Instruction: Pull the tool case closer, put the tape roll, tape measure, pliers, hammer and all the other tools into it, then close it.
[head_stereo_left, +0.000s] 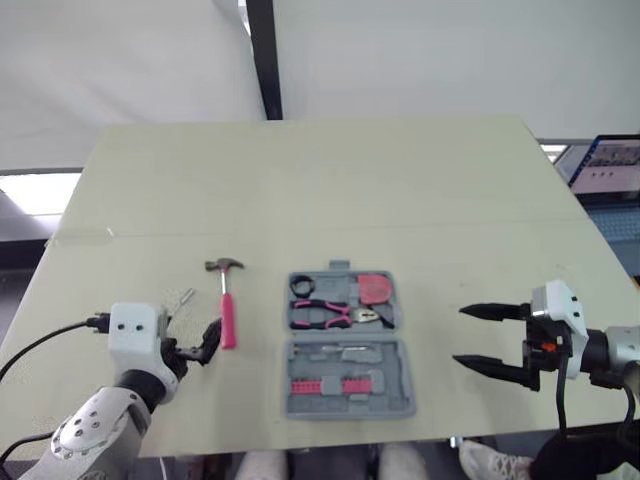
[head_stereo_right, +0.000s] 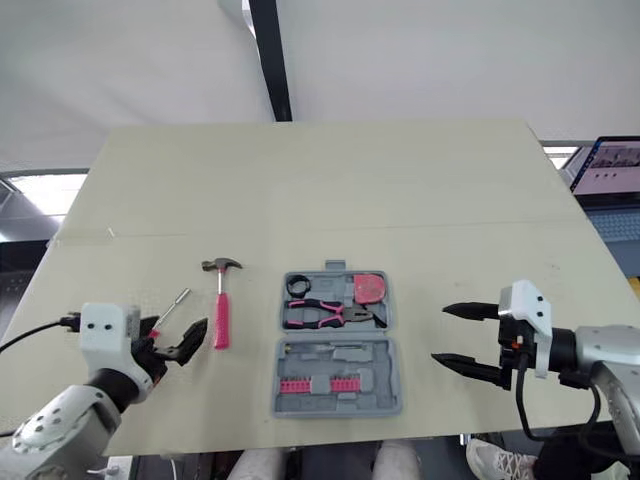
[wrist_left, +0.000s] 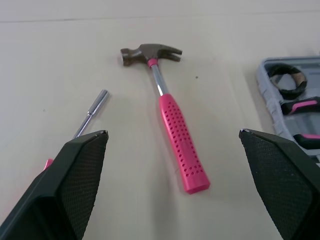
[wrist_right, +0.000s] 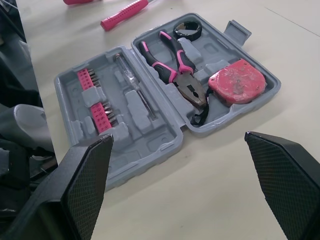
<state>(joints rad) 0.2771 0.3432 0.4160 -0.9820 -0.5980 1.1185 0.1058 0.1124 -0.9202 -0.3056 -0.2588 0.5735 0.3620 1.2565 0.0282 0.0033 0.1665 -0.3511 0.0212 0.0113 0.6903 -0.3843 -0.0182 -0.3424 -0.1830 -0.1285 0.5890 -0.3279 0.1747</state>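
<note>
1. The left hand (head_stereo_right: 178, 338) hovers over the near left part of the tabletop (head_stereo_left: 300, 180), its two black fingers spread wide with nothing between them
2. The right hand (head_stereo_left: 460, 336) hovers over the near right part of the tabletop, fingers also apart and empty, their tips pointing toward the tool case (head_stereo_left: 350, 410) but well short of it
3. The grey tool case lies open and flat between the two hands, close to the near edge; its nearer half holds a pink bit holder (head_stereo_left: 325, 385) and a slim tester screwdriver (wrist_right: 135, 82)
4. The farther half of the case holds the pink-handled pliers (head_stereo_left: 325, 315), with the tape roll (head_stereo_left: 303, 286) in its far left corner and the red tape measure (head_stereo_left: 374, 289) in its far right corner
5. The hammer (head_stereo_left: 228, 300) lies on the tabletop just left of the case, pink grip toward the left hand, steel head away from it; nothing touches it
6. A driver with a metal shaft (wrist_left: 92, 112) lies left of the hammer, its pink grip partly hidden behind a left finger
7. Beyond the tools the tabletop is bare wood, and a laptop screen (head_stereo_left: 610, 165) shows past the far right edge
</note>
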